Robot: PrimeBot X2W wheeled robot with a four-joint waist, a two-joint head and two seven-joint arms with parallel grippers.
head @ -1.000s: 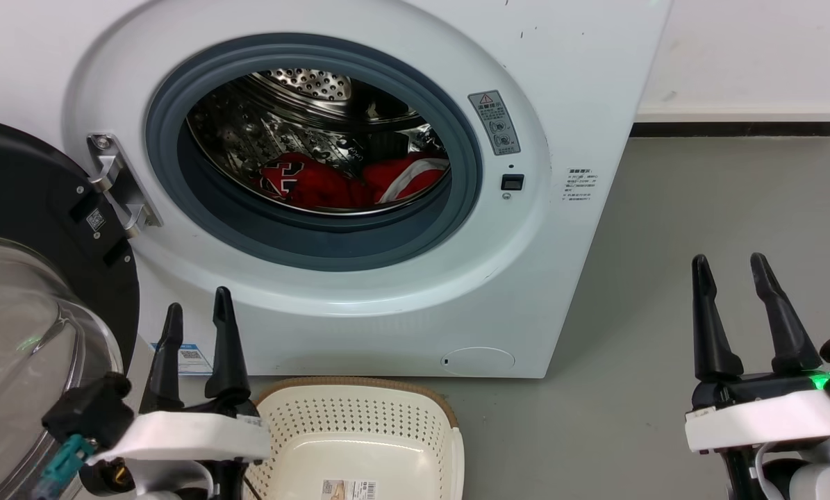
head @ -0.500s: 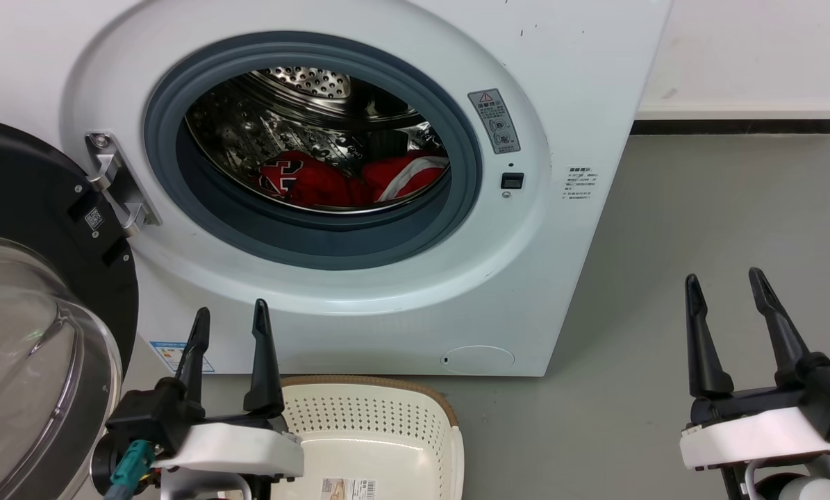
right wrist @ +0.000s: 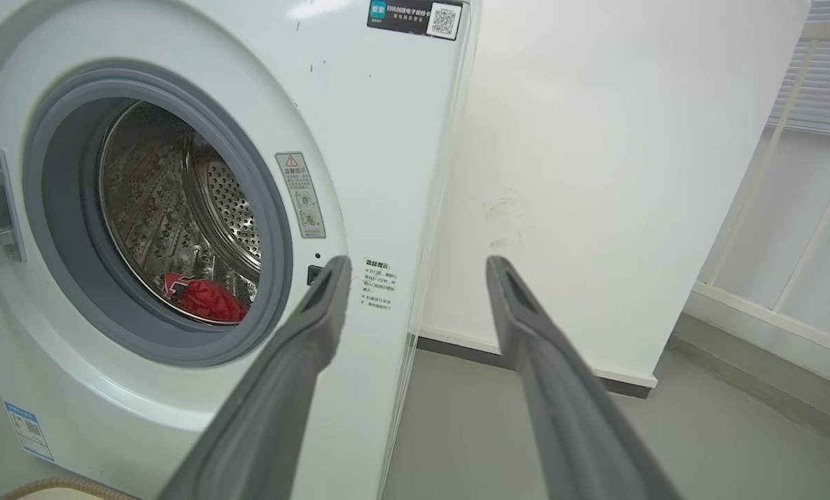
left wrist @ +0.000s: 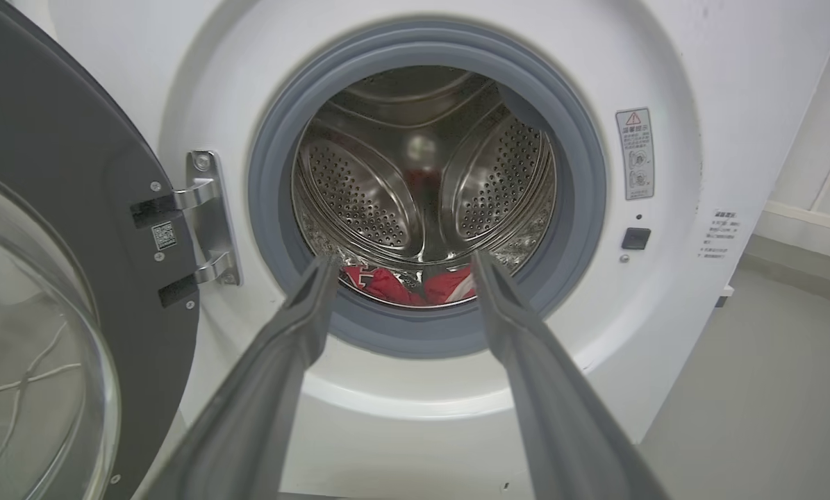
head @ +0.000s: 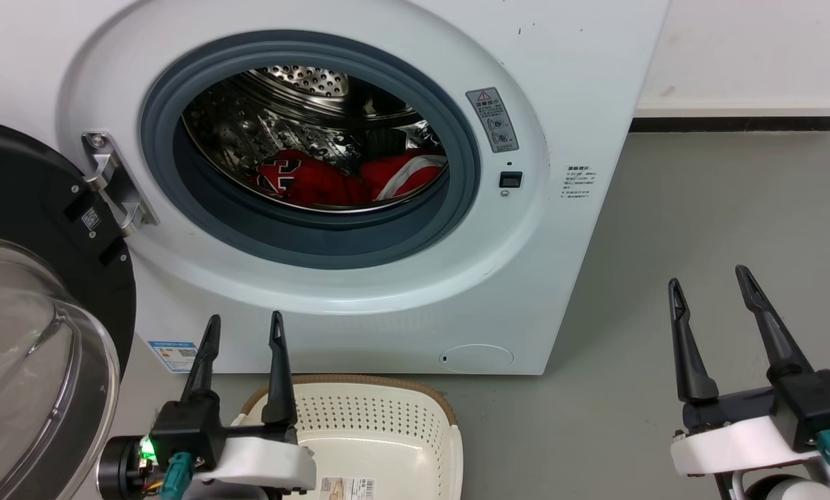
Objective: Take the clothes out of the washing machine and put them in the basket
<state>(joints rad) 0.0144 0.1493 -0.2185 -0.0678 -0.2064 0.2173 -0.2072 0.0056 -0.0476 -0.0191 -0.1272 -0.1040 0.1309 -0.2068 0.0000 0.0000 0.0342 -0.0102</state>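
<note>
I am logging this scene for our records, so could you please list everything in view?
washing machine: one, white, on the floor before the wall
door: one, black rim and clear glass, swung open at left
seal: one, grey, around the opening
drum: one, steel, inside the machine
clothes: two, red, low in the drum
basket: one, cream with brown rim, on the floor before the machine
floor: one, grey, under machine and basket
wall: one, white, behind the machine
left gripper: one, dark, open, by the basket's left end
right gripper: one, dark, open, over the floor right of the machine
</note>
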